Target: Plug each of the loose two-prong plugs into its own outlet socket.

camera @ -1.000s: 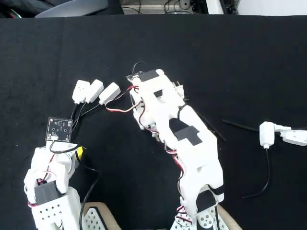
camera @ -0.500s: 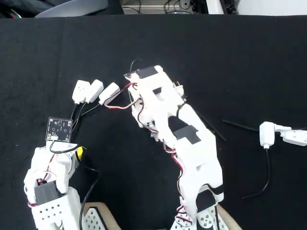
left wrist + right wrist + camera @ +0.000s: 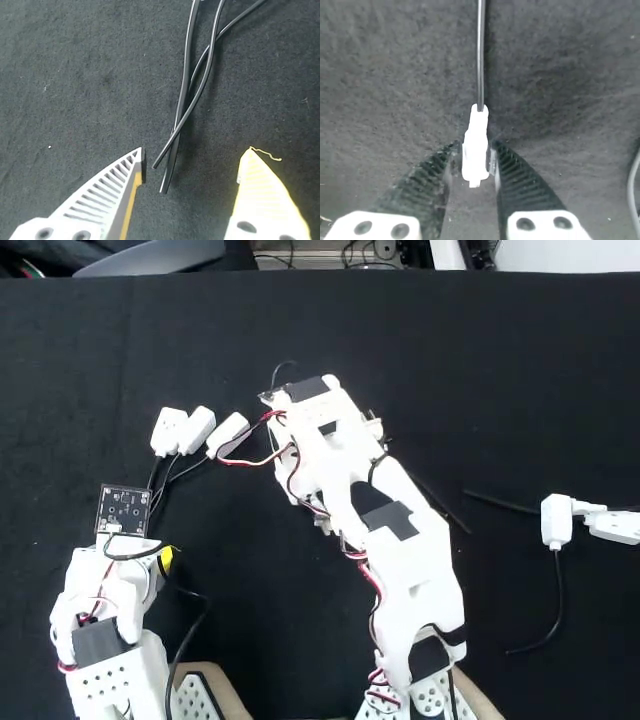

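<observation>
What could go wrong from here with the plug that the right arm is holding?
1. The right end effector pinches the white plug by its narrow sides; it may twist when pushed in.
2. The three white sockets lie loose on the black cloth, unbraced; the nearest may slide away rather than accept the prongs.
3. The left end effector is open above the black cables and could snag them if it moves.

Bright even overhead light, faint soft shadows, matte black cloth (image 3: 520, 360), plug (image 3: 476, 145) v. bright white
</observation>
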`<state>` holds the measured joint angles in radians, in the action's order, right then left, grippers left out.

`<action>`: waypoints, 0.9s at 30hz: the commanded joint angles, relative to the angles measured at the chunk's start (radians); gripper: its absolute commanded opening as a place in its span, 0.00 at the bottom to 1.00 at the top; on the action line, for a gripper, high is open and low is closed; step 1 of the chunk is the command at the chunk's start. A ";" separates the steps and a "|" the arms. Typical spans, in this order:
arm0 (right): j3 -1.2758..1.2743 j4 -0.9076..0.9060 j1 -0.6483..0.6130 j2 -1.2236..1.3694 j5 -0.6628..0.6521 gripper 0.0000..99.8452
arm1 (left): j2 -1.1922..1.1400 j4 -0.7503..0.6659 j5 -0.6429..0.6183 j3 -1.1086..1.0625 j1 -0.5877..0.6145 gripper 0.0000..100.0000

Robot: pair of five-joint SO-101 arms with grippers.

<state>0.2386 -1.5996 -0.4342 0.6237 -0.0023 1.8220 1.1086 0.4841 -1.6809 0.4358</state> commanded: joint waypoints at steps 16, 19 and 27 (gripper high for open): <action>0.082 0.009 -0.012 0.058 -0.009 0.04 | 0.003 -0.021 -0.006 -0.018 0.008 0.30; 0.082 0.009 -0.012 0.056 -0.011 0.04 | 0.003 -0.021 -0.006 -0.018 0.008 0.30; 0.079 0.003 -0.014 0.053 -0.006 0.04 | 0.003 -0.021 -0.006 -0.018 0.008 0.30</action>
<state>0.2677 -1.5980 -0.4342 0.6912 -0.0023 1.8220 1.1086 0.4841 -1.6809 0.4358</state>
